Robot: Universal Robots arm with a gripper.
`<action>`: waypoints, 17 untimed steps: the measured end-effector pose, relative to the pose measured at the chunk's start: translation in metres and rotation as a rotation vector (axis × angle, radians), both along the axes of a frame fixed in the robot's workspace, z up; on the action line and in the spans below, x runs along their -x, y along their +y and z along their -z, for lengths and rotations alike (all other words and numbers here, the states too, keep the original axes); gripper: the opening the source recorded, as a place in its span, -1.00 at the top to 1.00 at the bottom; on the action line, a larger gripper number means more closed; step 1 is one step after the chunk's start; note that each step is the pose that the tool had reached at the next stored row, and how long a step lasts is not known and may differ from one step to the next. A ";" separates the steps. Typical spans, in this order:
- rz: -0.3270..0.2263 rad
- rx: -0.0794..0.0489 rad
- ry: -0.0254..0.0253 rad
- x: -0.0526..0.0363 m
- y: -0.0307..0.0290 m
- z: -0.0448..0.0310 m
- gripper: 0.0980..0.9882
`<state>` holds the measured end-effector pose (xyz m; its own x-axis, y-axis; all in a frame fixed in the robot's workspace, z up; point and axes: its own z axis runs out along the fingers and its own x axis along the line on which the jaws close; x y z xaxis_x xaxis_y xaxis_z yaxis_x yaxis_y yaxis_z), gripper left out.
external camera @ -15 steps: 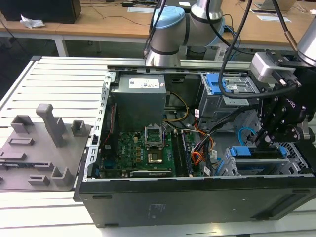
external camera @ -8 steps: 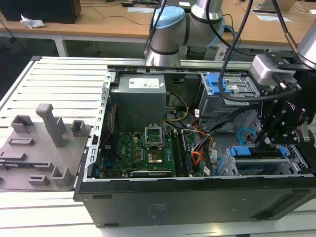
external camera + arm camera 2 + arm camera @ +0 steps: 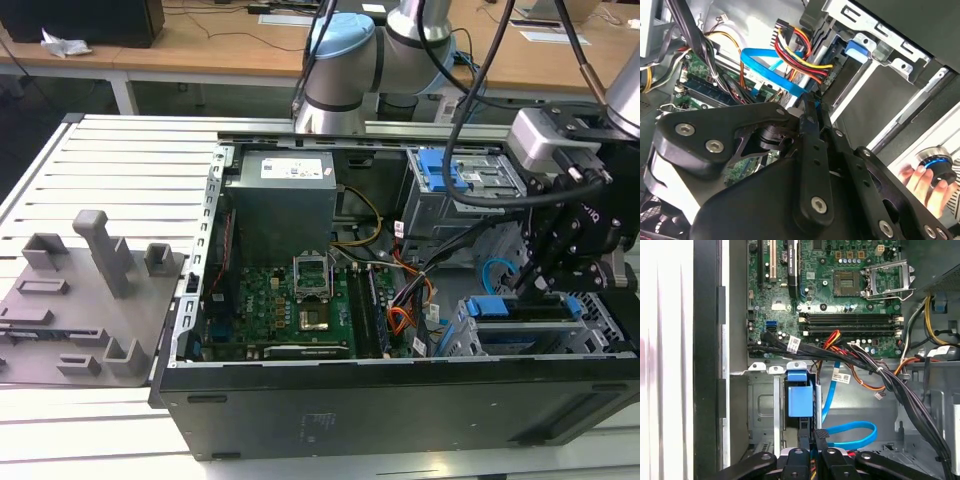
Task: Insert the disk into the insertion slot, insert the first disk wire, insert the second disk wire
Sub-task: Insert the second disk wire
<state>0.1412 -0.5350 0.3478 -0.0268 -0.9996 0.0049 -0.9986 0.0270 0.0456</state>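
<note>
One end effector (image 3: 535, 285) is reaching into the open computer case (image 3: 400, 400) at the drive cage end.

In the exterior view it is hanging just above the disk (image 3: 520, 308), whose blue carrier is sitting in the insertion slot (image 3: 480, 345) toward the exterior view's right. Its fingers (image 3: 817, 440) are standing close together with only a narrow gap, pinching what looks like the dark plug of the second disk wire (image 3: 852, 432), though I cannot tell whether the grip is firm. That light-blue cable is looping beside the cage in both wrist views (image 3: 770, 62). An orange-red cable bundle (image 3: 800, 50) is lying next to it, and a person's hand (image 3: 927, 187) is resting on a knob outside the case.
</note>
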 end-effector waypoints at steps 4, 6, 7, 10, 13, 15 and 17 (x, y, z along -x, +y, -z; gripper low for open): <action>-0.001 -0.003 0.0015 -0.0017 -0.0007 0.0007 0.87; -0.002 -0.003 0.0016 -0.0018 -0.0025 0.0022 0.87; -0.002 -0.003 0.0016 -0.0018 -0.0031 0.0025 0.87; -0.002 -0.003 0.0017 -0.0018 -0.0044 0.0034 0.87; -0.002 -0.004 0.0016 -0.0017 -0.0045 0.0040 0.87; -0.002 -0.005 0.0014 -0.0018 -0.0045 0.0026 0.87; -0.002 -0.008 0.0016 -0.0018 -0.0045 0.0018 0.87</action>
